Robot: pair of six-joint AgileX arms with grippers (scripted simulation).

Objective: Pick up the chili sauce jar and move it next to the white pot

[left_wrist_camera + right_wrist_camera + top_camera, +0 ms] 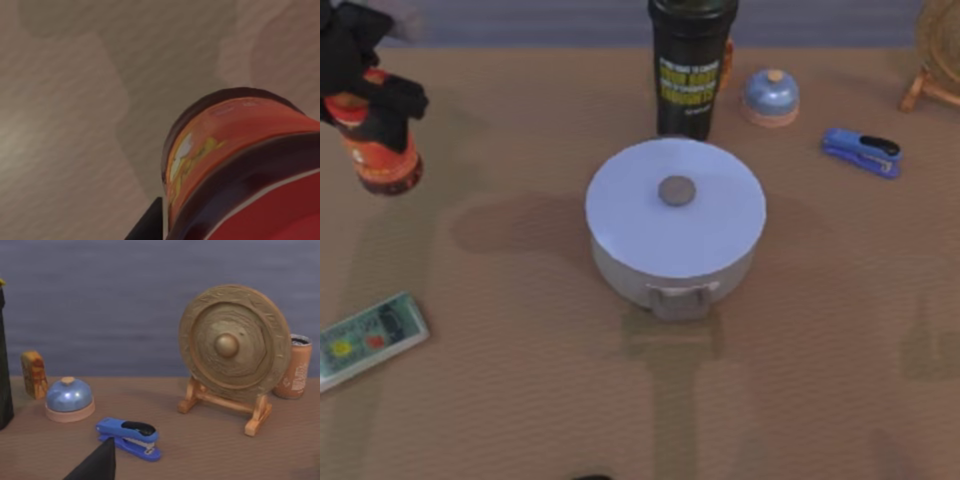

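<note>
the chili sauce jar is seen at the top view's far left, tilted, pinched near its lid by the left gripper and apparently lifted, well apart from the white pot at the table's middle. a slip could be caused by the high, tilted grip, and the pot could be knocked if the jar is carried in too low. in the left wrist view the jar's label is shown close up, with no pot; only the right wrist view shows the whole gong, while the right gripper's state cannot be told
</note>
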